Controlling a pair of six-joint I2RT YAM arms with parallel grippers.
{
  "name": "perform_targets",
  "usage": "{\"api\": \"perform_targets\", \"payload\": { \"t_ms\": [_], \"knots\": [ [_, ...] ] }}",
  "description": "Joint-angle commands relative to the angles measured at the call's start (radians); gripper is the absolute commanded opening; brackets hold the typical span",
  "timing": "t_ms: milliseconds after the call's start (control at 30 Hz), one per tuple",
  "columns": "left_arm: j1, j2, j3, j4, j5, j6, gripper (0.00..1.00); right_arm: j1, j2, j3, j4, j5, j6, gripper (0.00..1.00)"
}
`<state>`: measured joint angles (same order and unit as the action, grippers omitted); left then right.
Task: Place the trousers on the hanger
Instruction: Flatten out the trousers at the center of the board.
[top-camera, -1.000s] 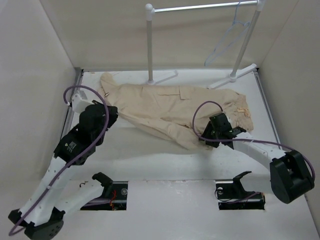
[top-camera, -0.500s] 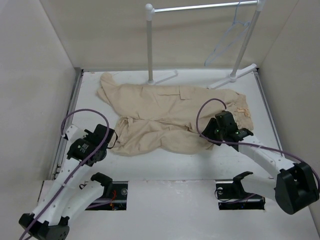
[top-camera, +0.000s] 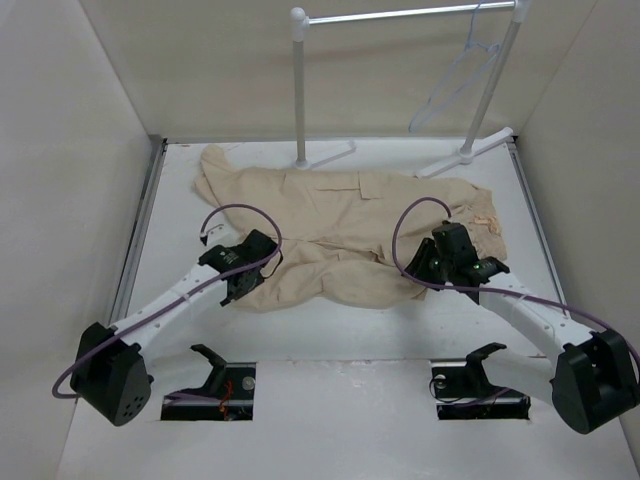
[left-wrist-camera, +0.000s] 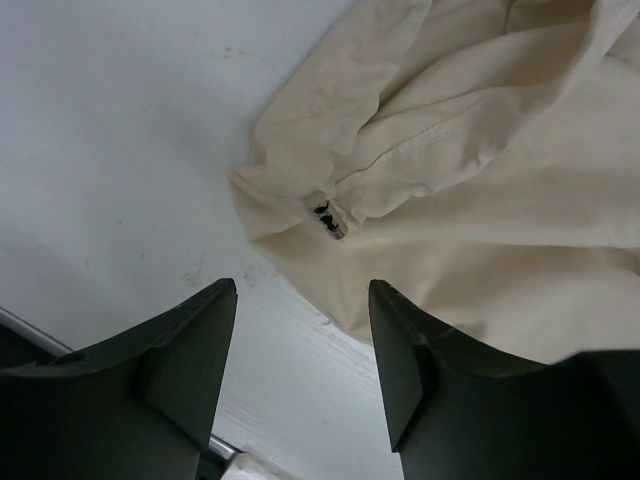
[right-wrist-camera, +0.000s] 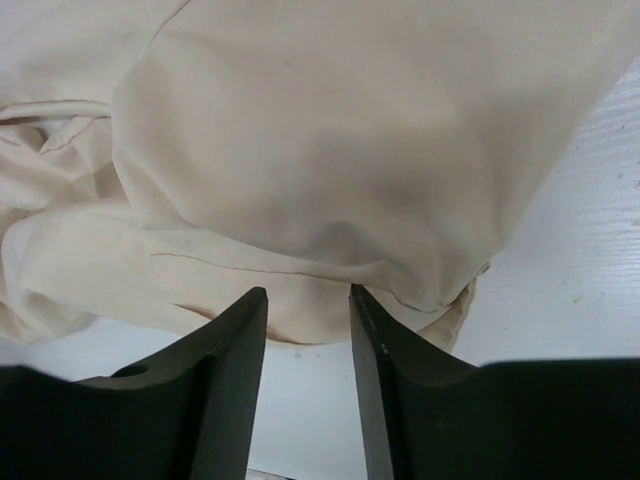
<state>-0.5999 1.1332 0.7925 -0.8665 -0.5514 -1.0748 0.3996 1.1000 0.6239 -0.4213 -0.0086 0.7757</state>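
Where the trousers lie: the trousers (top-camera: 340, 225) are spread rumpled on the table (top-camera: 330, 330), across the middle of the top view and just below the feet of the garment rail (top-camera: 400, 15).
Hanger: the hanger (top-camera: 455, 85) hangs from the rail at the upper right, well apart from the cloth.
Long axis: runs left to right across the frame. One leg end points to the upper left, while the other is folded back towards the lower left. The waist seems to be at the right.
Handling: soft, light and limp cloth that will sag and bunch when lifted. The doubled seams and hems are probably the surest places to hold.
Where to grip: the toggled cuff (left-wrist-camera: 328, 215), just beyond the left fingertips, looks like a firm bite. On the right, the folded lower edge does.
Left pincer (left-wrist-camera: 300, 300): released, jaws wide apart with bare table between them and nothing held.
Right pincer (right-wrist-camera: 306, 300): released, jaws parted over the cloth edge, grasping nothing.
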Motion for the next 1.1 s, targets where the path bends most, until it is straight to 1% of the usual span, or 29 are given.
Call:
{"api": "perform_targets", "payload": {
  "t_ms": [0, 100, 133, 167, 233, 300, 333, 367, 433, 500, 600, 667, 733, 767, 833, 900, 967, 1033, 1067],
  "knots": [
    [0.019, 0.023, 0.004, 0.032, -0.038, 0.052, 0.54, 0.001, -0.015, 0.04, 0.009, -0.014, -0.012, 0.46],
    [0.065, 0.091, -0.013, 0.128, -0.028, 0.085, 0.53, 0.011, -0.014, 0.03, 0.019, -0.022, -0.004, 0.51],
    [0.079, 0.108, -0.021, 0.158, -0.027, 0.091, 0.52, 0.014, -0.015, 0.027, 0.021, -0.024, -0.001, 0.52],
    [0.091, 0.12, -0.029, 0.187, -0.022, 0.096, 0.48, 0.015, -0.018, 0.023, 0.022, -0.025, 0.002, 0.53],
    [0.125, 0.131, -0.047, 0.237, -0.009, 0.104, 0.37, 0.021, -0.026, 0.019, 0.024, -0.025, 0.01, 0.53],
    [0.171, 0.119, -0.064, 0.254, 0.001, 0.102, 0.17, 0.023, -0.037, 0.014, 0.024, -0.025, 0.013, 0.53],
    [0.195, 0.096, -0.07, 0.25, -0.002, 0.099, 0.1, 0.023, -0.041, 0.01, 0.024, -0.024, 0.014, 0.54],
    [0.222, 0.062, -0.081, 0.248, -0.004, 0.096, 0.06, 0.023, -0.048, 0.007, 0.024, -0.024, 0.016, 0.54],
    [0.293, -0.033, -0.104, 0.227, -0.007, 0.09, 0.02, 0.021, -0.058, -0.001, 0.021, -0.021, 0.016, 0.56],
    [0.401, -0.143, -0.113, 0.181, -0.01, 0.084, 0.0, 0.02, -0.069, -0.007, 0.019, -0.022, 0.016, 0.57],
    [0.601, -0.272, -0.108, 0.107, -0.013, 0.082, 0.0, 0.023, -0.087, -0.015, 0.015, -0.025, 0.025, 0.58],
    [0.769, -0.318, -0.107, 0.087, 0.01, 0.09, 0.0, 0.029, -0.095, -0.021, 0.013, -0.025, 0.037, 0.59],
    [0.901, -0.325, -0.113, 0.089, 0.048, 0.102, 0.0, 0.043, -0.097, -0.024, 0.007, -0.024, 0.043, 0.61],
    [0.989, -0.314, -0.114, 0.09, 0.071, 0.116, 0.0, 0.046, -0.095, -0.026, 0.006, -0.024, 0.042, 0.62],
    [1.086, -0.293, -0.107, 0.104, 0.091, 0.144, 0.0, 0.048, -0.097, -0.029, 0.003, -0.027, 0.036, 0.64],
    [1.151, -0.257, -0.095, 0.129, 0.053, 0.167, 0.0, 0.048, -0.106, -0.033, 0.0, -0.034, 0.034, 0.65],
    [1.182, -0.198, -0.082, 0.147, 0.051, 0.173, 0.11, 0.048, -0.117, -0.033, -0.005, -0.048, 0.028, 0.66],
    [1.187, -0.155, -0.046, 0.15, 0.106, 0.19, 0.3, 0.048, -0.124, -0.03, -0.014, -0.056, 0.014, 0.67],
    [1.179, -0.159, -0.024, 0.153, 0.134, 0.203, 0.37, 0.048, -0.129, -0.027, -0.02, -0.056, 0.007, 0.67]
  ]
}}
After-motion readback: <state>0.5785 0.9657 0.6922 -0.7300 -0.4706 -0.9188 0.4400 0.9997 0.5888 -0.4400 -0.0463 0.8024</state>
